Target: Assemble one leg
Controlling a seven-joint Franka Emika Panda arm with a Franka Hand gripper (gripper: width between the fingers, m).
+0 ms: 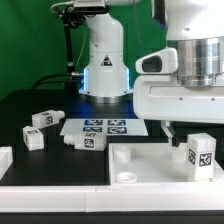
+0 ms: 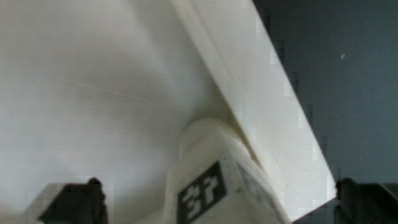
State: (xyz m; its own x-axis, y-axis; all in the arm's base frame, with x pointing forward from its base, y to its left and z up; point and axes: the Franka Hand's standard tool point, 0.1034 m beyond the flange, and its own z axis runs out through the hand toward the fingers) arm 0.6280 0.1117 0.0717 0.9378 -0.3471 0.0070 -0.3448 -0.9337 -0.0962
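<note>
No readable text; only marker tags on legs (image 1: 200, 154), marker board (image 1: 103, 128).

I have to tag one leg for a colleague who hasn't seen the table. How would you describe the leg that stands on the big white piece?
Find the large flat white panel with raised rim in the foreground. At its end toward the exterior view's right stands a small white block with a black-and-white marker tag, the leg. Unlike the other legs on the black table, it stands on the panel.
</note>
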